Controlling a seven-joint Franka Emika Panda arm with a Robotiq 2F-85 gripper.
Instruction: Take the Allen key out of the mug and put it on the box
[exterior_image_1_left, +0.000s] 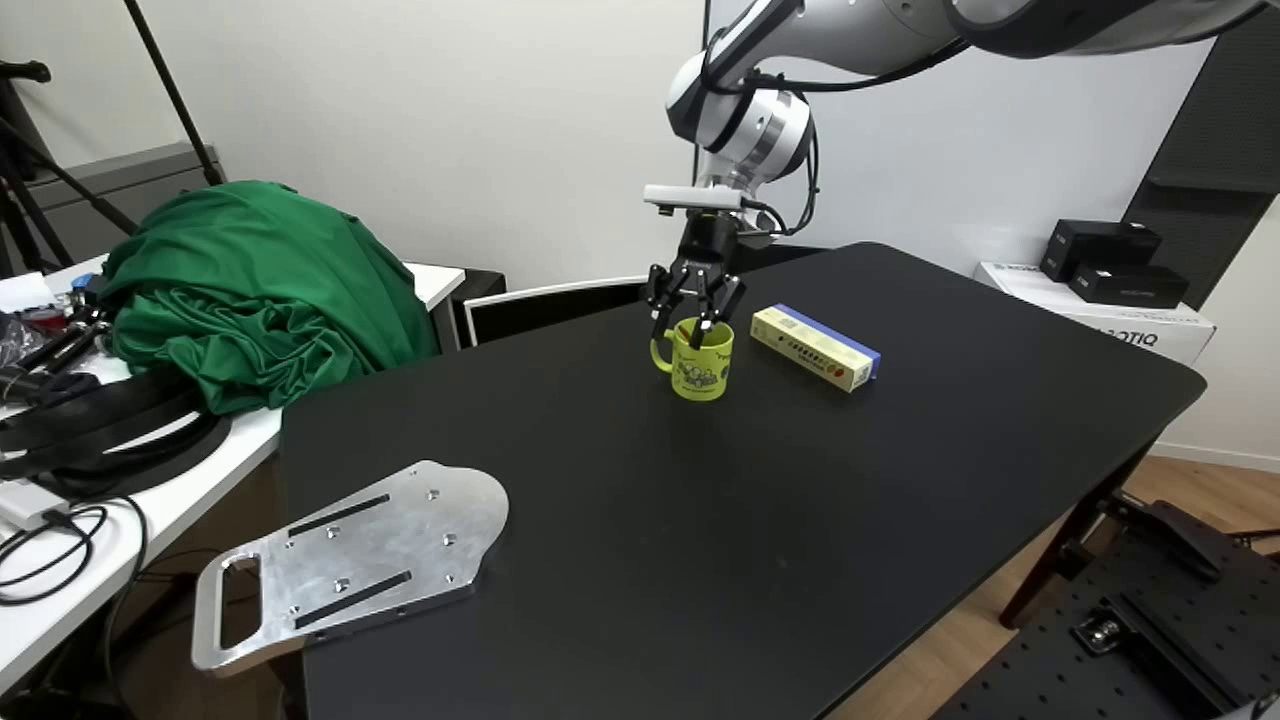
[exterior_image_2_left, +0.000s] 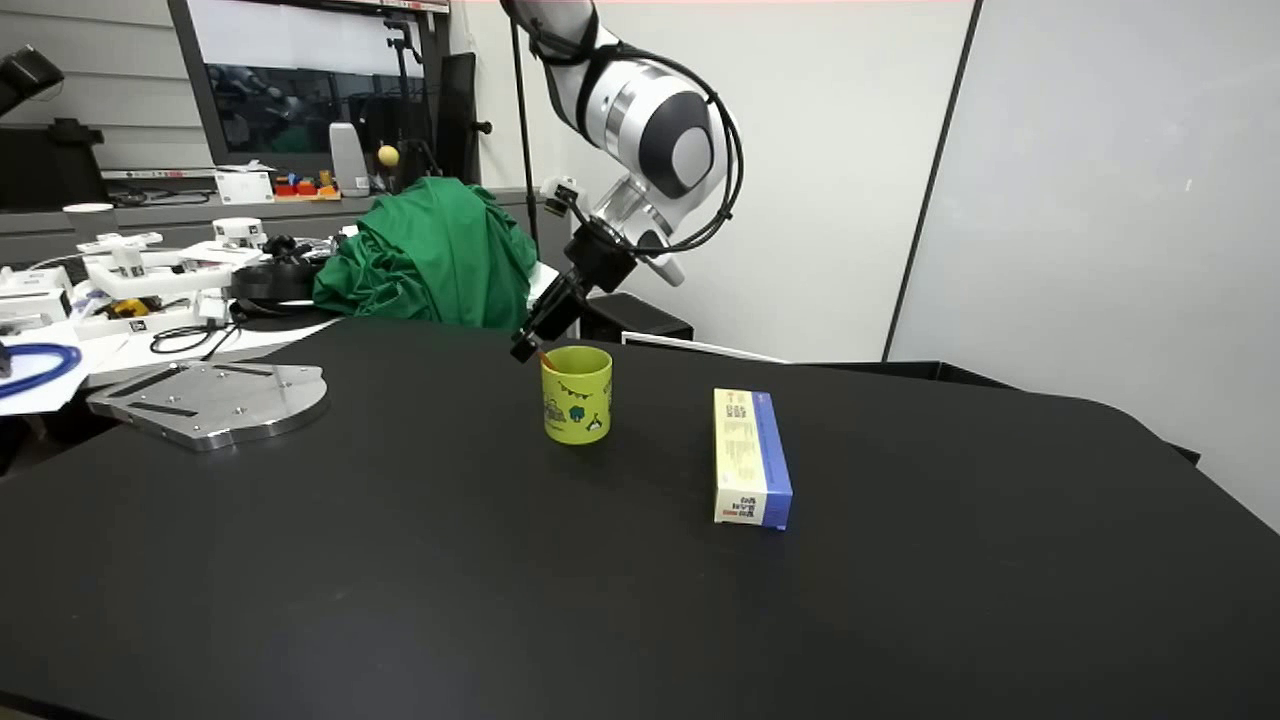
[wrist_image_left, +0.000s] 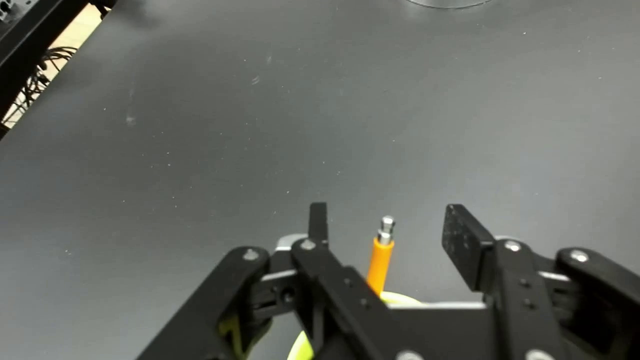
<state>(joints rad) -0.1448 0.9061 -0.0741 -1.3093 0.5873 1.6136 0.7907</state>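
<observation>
The yellow-green mug (exterior_image_1_left: 702, 380) stands upright on the black table, and it also shows in an exterior view (exterior_image_2_left: 578, 396). The Allen key, an orange-sleeved rod with a metal ball tip (wrist_image_left: 381, 260), leans out over the mug's rim; it looks small and reddish in both exterior views (exterior_image_2_left: 546, 361). Its lower part is hidden. My gripper (wrist_image_left: 385, 212) is open, with the key's tip between its fingers and gaps on both sides. In an exterior view the gripper (exterior_image_1_left: 678, 333) is at the mug's rim. The pale yellow box with a blue side (exterior_image_1_left: 812, 345) lies beside the mug (exterior_image_2_left: 742, 455).
A flat silver metal plate (exterior_image_1_left: 400, 545) lies at the table's edge, partly overhanging it. A green cloth heap (exterior_image_1_left: 260, 290) sits on a cluttered white side table. A white chair frame (exterior_image_1_left: 560, 290) stands behind the table's far edge.
</observation>
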